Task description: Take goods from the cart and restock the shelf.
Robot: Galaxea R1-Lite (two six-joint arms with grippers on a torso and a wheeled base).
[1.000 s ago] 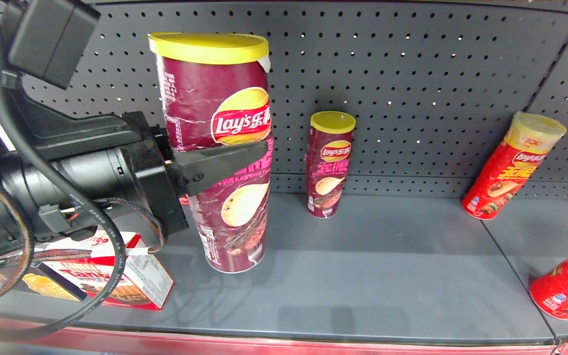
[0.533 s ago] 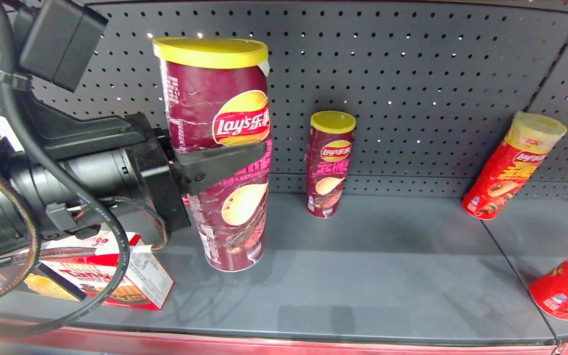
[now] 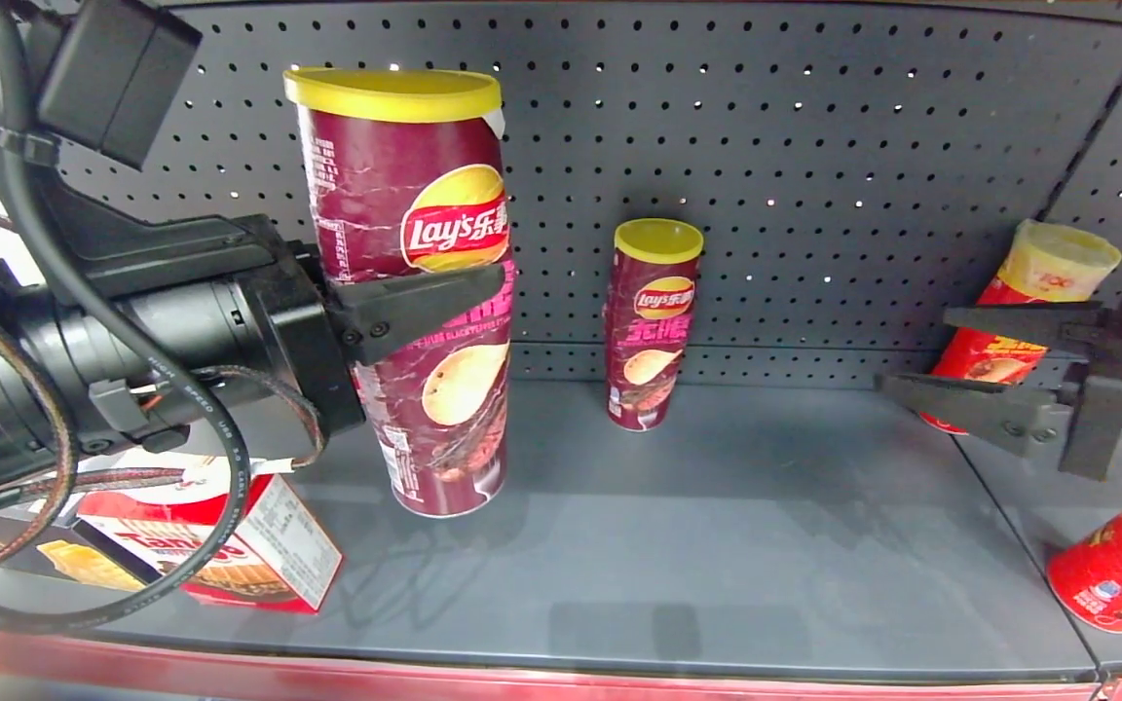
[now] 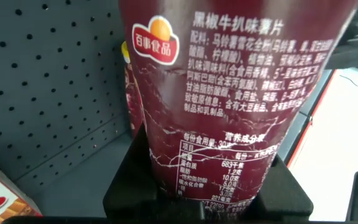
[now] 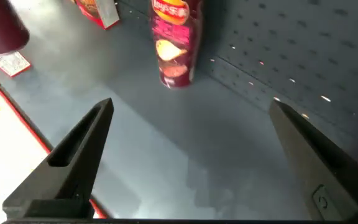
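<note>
The nearer red can runs off the view's edge; the biscuit box (lower left) sits half hidden behind the left arm.

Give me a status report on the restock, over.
Left end effector shut on large maroon chip can, upright over shelf. Right end effector open, near leaning red can. Small maroon can upright at back; box front left.

Grey shelf before me, backed by pegboard. A small maroon can stands upright at the back. To its right, a leaning red can rests against the pegboard; an upright red can sits nearer the front. To its left front is a box.
</note>
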